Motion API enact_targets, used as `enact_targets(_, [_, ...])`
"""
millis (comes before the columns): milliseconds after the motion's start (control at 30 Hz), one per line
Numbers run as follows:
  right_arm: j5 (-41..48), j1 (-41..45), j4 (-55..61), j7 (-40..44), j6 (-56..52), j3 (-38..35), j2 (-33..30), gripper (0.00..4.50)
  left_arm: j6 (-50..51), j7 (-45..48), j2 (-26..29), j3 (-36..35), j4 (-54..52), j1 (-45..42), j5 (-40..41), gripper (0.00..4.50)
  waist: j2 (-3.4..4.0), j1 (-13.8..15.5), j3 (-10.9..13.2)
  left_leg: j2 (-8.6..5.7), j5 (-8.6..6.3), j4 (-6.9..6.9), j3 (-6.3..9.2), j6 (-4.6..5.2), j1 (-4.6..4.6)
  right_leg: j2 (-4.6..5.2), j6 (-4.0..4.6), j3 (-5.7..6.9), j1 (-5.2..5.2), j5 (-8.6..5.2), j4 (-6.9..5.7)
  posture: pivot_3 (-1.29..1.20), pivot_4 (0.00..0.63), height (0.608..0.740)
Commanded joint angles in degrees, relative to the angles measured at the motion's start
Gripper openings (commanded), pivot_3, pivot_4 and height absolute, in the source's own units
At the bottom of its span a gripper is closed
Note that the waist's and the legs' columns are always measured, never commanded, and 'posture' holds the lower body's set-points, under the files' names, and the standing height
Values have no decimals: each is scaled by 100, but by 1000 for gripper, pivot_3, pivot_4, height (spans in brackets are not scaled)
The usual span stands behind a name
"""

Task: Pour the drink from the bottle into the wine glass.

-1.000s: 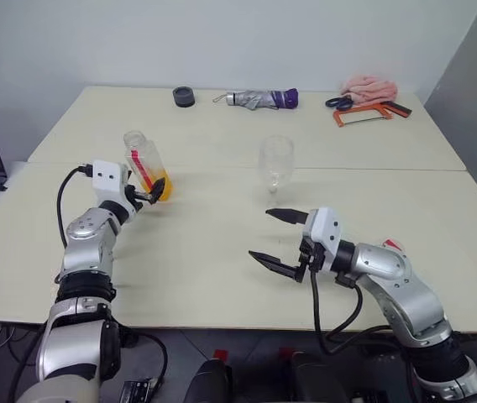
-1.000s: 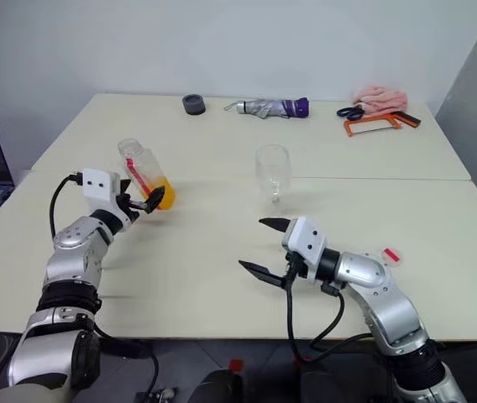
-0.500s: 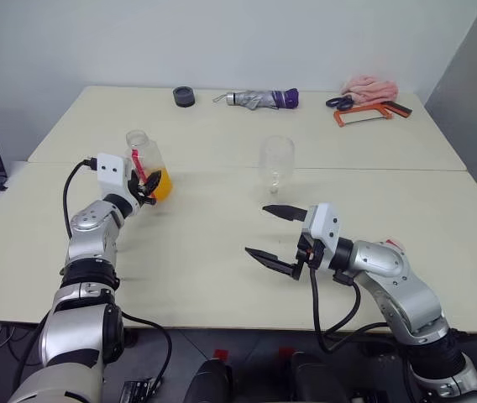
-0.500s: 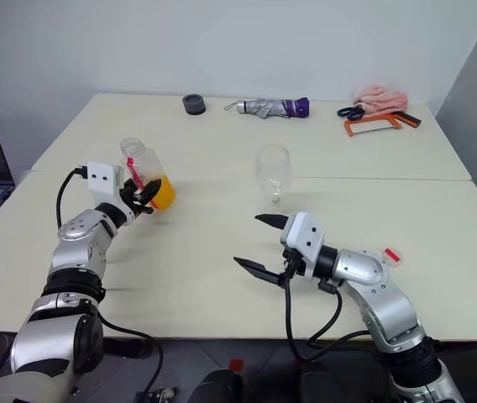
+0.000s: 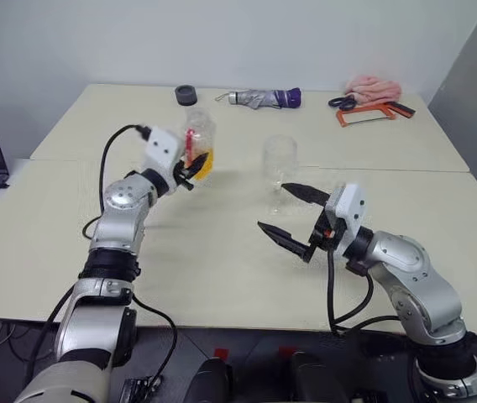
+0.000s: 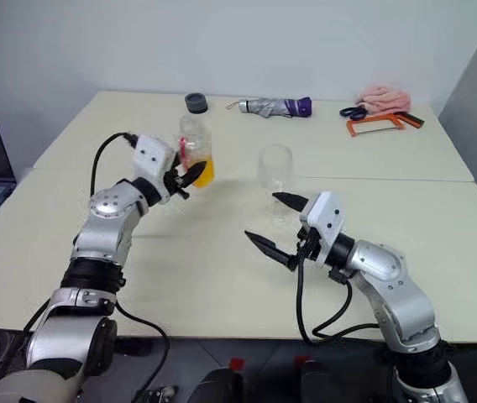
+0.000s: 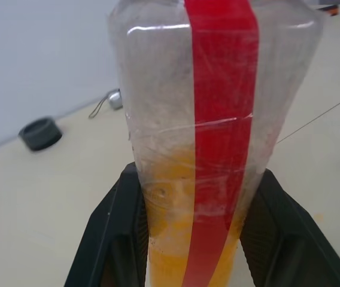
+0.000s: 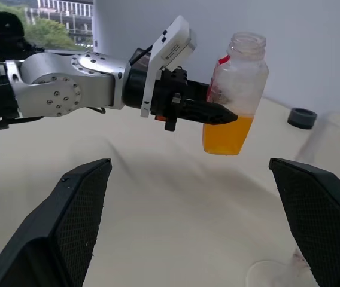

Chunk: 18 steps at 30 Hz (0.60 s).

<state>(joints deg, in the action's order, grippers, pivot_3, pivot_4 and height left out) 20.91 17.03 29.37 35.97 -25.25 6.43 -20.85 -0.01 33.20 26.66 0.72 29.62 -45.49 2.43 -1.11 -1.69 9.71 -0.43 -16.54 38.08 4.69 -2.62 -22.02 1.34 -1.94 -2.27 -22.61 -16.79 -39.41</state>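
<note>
Left gripper (image 5: 190, 170) clamps the bottle (image 5: 199, 149) between its fingers.

left gripper (image 8: 221, 113): black fingers clamped on the bottle's lower half, arm reaching in level above the table
bottle (image 8: 234, 89): clear plastic, uncapped, upright, red strip down its side, held clear of the tabletop (image 8: 158, 197)
drink (image 8: 227, 136): orange, fills the bottom part of the bottle
right gripper (image 8: 194, 221): its two black fingers spread wide apart, nothing between them
wine glass (image 8: 331, 155): clear, blurred, its foot on the tabletop beside the right finger
dark round cap (image 8: 302, 118): lies on the tabletop's far part behind the bottle
</note>
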Motion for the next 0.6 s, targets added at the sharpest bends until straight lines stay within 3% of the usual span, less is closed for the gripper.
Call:
enact_targets(33, [54, 230, 148, -509, -156, -216, 228, 4500, -489, -35, -49, 336, -117, -555, -438, 1663, 0, 0, 0, 1, 0, 0, -1, 0, -1, -1, 0, 0, -3, 0, -1, 0, 150, 740])
enact_targets(367, [-423, 405, -82, -1305, -176, -192, 442, 4500, -1919, -353, -160, 816, 1096, -1376, -1215, 1663, 0, -22, 0, 0, 0, -6, -12, 0, -5, -3, 0, -9, -16, 0, -3, 0, 150, 740])
enact_targets(600, [-636, 353, -156, -1397, 107, -184, 402, 4500, -3091, -883, 1, 1163, 1977, -1890, -2005, 1663, -1, -14, 0, -4, 7, 13, -9, -11, -68, 0, 1, -6, -73, 1, -21, 0, 150, 740])
